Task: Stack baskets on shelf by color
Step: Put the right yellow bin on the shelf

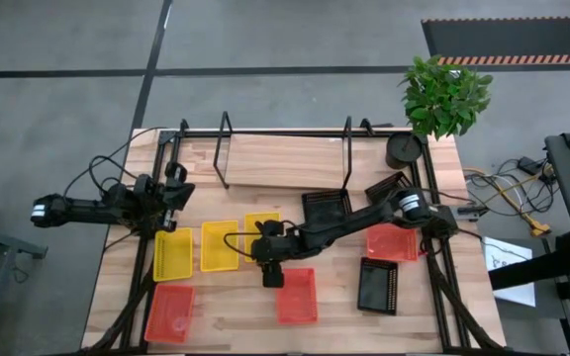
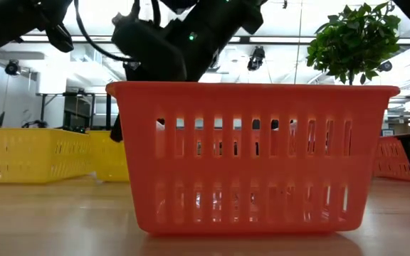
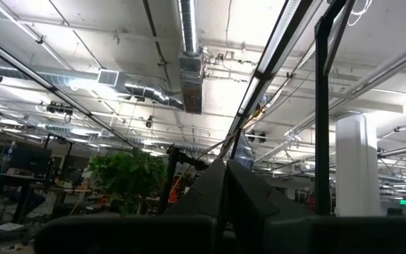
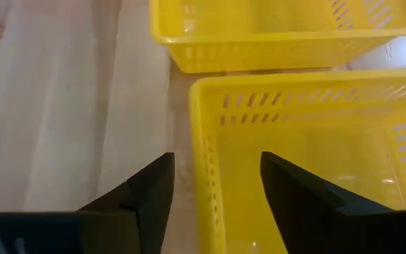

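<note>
Three yellow baskets (image 1: 219,245) stand in a row on the table, left of centre. The rightmost one (image 1: 261,225) is partly under my right gripper (image 1: 268,259). That gripper (image 4: 216,159) is open. One finger (image 4: 154,190) stands outside this basket's near wall (image 4: 204,141) and the other (image 4: 294,190) inside it, with gaps on both sides. Orange baskets (image 1: 296,295) (image 1: 169,311) (image 1: 392,240) and black baskets (image 1: 378,285) (image 1: 327,206) (image 1: 389,188) stand singly on the table. The shelf (image 1: 285,158), a light wooden board on black wire side frames, stands at the far side. My left gripper (image 1: 176,188) waits at the table's left edge.
A potted plant (image 1: 443,94) and a round dark pot (image 1: 402,150) stand at the far right corner. In the low view the middle orange basket (image 2: 251,156) fills the foreground, with the yellow baskets (image 2: 34,153) behind it. Bare wood shows along the near edge between the baskets.
</note>
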Available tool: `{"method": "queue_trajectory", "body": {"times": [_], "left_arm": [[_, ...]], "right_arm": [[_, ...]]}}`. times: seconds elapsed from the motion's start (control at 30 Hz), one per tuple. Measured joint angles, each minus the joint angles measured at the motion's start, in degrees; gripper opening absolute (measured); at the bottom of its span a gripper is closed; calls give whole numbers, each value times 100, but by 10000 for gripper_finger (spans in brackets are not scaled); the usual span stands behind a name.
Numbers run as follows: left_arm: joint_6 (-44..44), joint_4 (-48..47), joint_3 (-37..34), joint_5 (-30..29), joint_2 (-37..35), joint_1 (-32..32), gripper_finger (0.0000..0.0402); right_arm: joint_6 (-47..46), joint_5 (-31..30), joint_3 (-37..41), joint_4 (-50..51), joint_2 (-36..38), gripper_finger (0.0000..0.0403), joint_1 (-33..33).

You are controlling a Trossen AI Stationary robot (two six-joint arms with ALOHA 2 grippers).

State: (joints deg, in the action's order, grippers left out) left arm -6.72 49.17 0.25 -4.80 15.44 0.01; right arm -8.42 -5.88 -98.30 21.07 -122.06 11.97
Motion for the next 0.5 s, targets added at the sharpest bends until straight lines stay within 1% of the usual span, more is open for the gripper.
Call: {"method": "queue_trajectory", "body": {"times": [0.07,0.13,0.37,0.4,0.5], "left_arm": [[-1,1,2,0,0,0,0],[-1,-2,0,0,0,0,0],[0,-2,0,0,2,0,0],[0,-2,2,0,2,0,0],[0,-2,0,0,2,0,0]], "right_arm": [[5,-9,0,7,-37,172,-8],[40,-10,2,14,-39,143,-9],[207,-6,4,6,-38,24,-1],[251,-8,4,2,-33,17,-1],[321,-9,7,10,31,15,-1]]}}
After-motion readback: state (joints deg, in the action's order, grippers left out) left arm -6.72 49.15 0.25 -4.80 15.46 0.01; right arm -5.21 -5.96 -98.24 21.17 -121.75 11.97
